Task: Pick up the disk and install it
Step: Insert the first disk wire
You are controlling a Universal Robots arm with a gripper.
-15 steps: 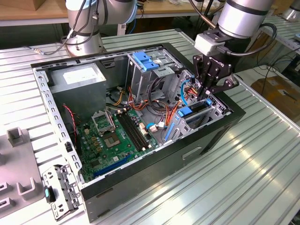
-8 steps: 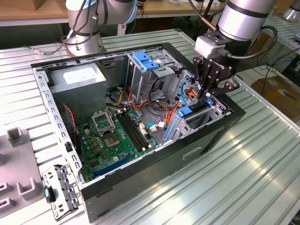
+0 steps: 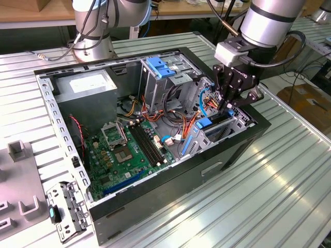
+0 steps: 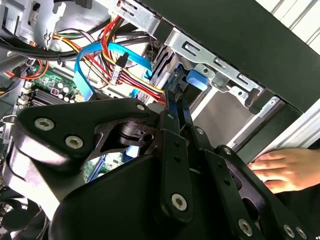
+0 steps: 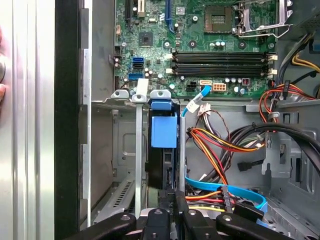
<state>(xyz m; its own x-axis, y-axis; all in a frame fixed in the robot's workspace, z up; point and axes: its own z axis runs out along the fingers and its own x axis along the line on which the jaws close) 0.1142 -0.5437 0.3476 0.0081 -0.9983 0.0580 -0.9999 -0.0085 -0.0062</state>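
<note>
Exterior view puts the gripper (image 3: 227,103) at about 2 o'clock over the open computer case (image 3: 72,139), fingers pinched together on the end of the disk (image 3: 217,124) — it stands on edge, partly down in the drive bay (image 3: 240,121). First wrist view: the disk (image 5: 164,150) runs straight out from the fingertips, long axis in line with the bay slot, blue rail leading. A person's hand (image 4: 280,170) rests on the table just beside the case.

Ribbed metal worktop (image 3: 269,175) reflected bright overhead light. A wooden bench (image 3: 36,11) stood behind it; a cardboard box (image 3: 309,101) lay on the floor at the exterior view's right.
</note>
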